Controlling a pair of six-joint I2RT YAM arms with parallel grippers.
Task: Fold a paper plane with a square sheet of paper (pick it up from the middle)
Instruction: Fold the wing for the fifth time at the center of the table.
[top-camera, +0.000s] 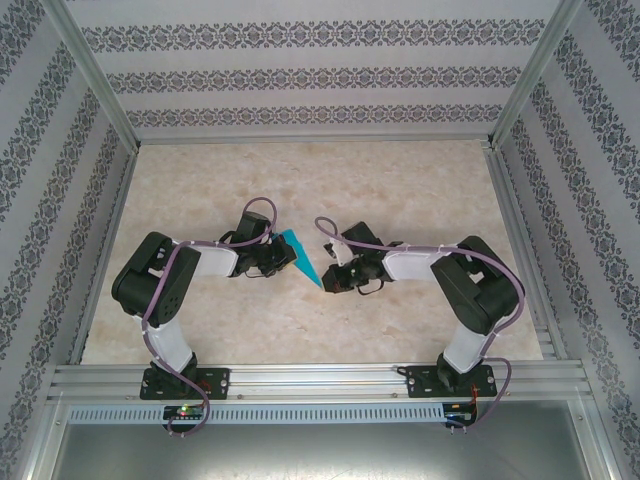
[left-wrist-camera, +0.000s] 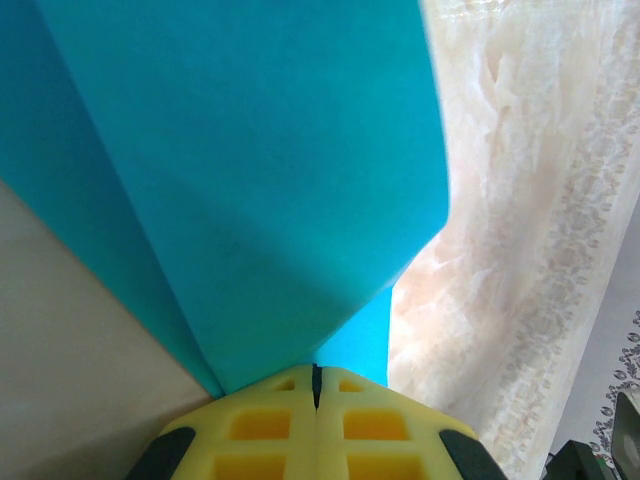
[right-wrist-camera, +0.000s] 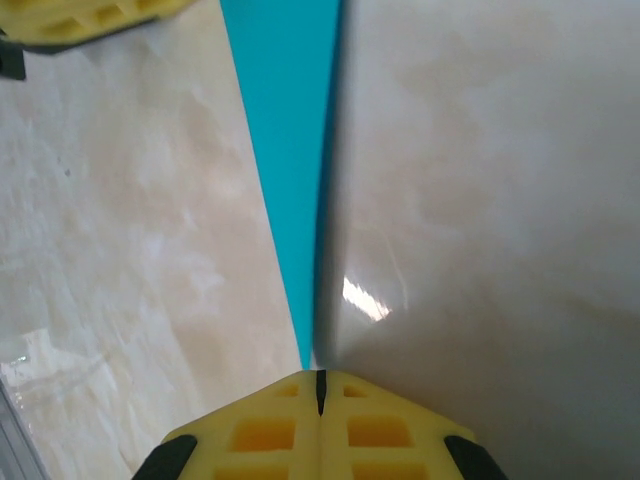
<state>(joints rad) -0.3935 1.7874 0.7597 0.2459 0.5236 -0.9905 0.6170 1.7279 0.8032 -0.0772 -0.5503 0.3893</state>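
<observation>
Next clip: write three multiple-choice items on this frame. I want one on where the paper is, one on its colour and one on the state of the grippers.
1. Where is the folded paper?
A. Between the two gripper tips, near the middle of the table
B. At the far right corner
C. On the rail by the arm bases

2. What colour is it?
A. Red
B. Teal-blue
C. Yellow

3. How do the left gripper and the right gripper stand?
A. Both wide open
B. Left open, right shut
C. Both shut on the folded paper

Key:
1 A: the top view shows it spanning the gap between the two arms' tips.
2 B: it is teal in every view.
3 C: each wrist view shows the jaws pressed together, with the teal sheet running into the seam.
</observation>
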